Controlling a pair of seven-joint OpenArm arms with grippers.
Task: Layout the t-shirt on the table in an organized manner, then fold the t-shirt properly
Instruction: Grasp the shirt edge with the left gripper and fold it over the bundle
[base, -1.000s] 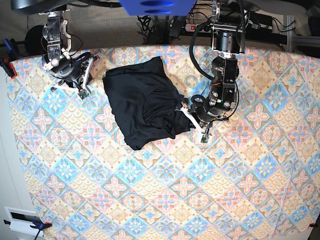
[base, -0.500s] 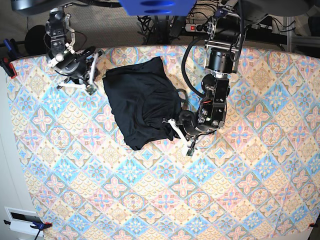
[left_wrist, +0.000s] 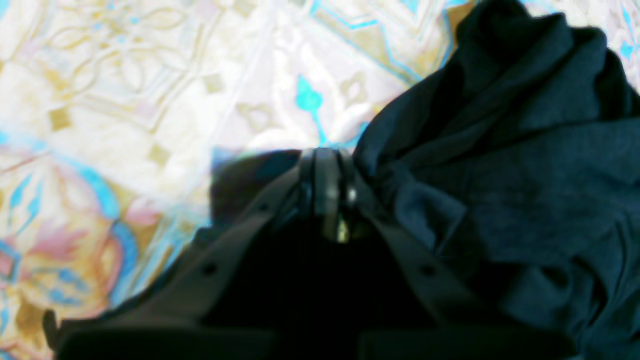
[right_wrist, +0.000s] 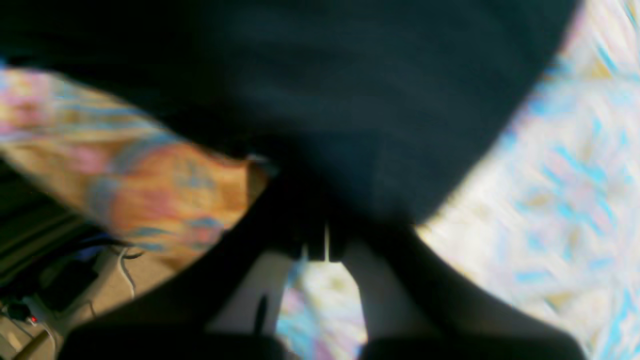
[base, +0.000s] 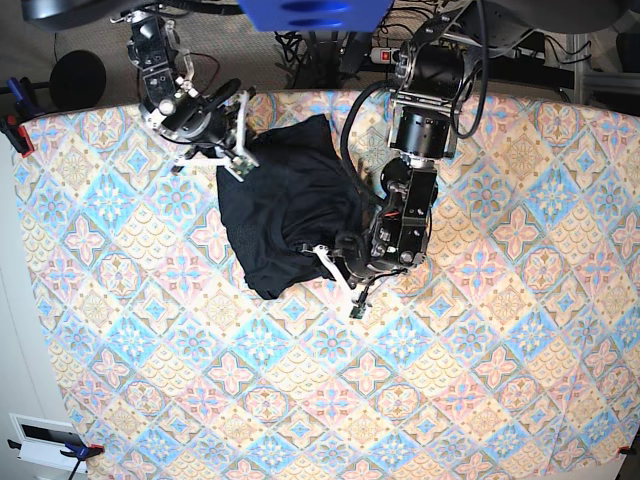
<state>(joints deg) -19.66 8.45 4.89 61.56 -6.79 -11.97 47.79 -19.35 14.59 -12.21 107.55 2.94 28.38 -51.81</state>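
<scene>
Beyond the far edge, brownish carpeted floor (base: 215, 45) strewn with black cables (base: 300, 45). A power strip with a red light (base: 383, 56) near top centre. Metal frame rails (base: 590, 60) at upper right. White panel (base: 20, 300) along the left side.

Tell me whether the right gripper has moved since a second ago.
Yes. In the base view the right gripper has swung rightward along the table's far edge, from beside the t-shirt to over its upper-left corner.
</scene>
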